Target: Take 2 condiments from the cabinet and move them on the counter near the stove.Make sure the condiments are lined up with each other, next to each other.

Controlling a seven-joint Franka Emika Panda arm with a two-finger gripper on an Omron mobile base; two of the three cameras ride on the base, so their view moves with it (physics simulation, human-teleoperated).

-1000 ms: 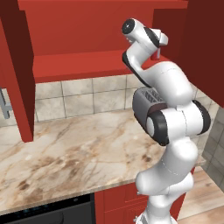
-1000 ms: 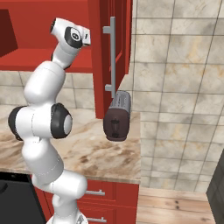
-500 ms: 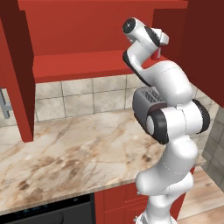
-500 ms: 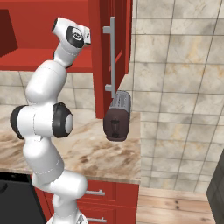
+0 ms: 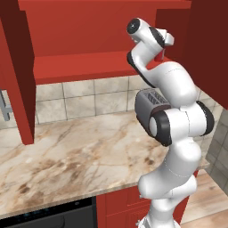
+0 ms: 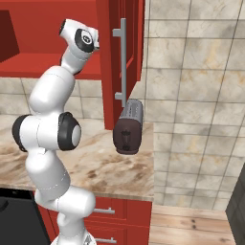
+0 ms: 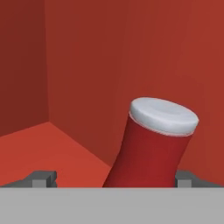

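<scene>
The claw (image 7: pixel 116 177) is spread wide inside the cabinet (image 5: pixel 89 53), and its two tips stand on both sides of the red bottle (image 7: pixel 153 146), which is upright on the inner shelf (image 7: pixel 52 148) near the back wall. Nothing is pinched yet. I think the risk is here: the bottle sits closer to one tip, so closing may push it over or against the wall. The tabletop (image 5: pixel 75 156) lies below the cabinet.
</scene>
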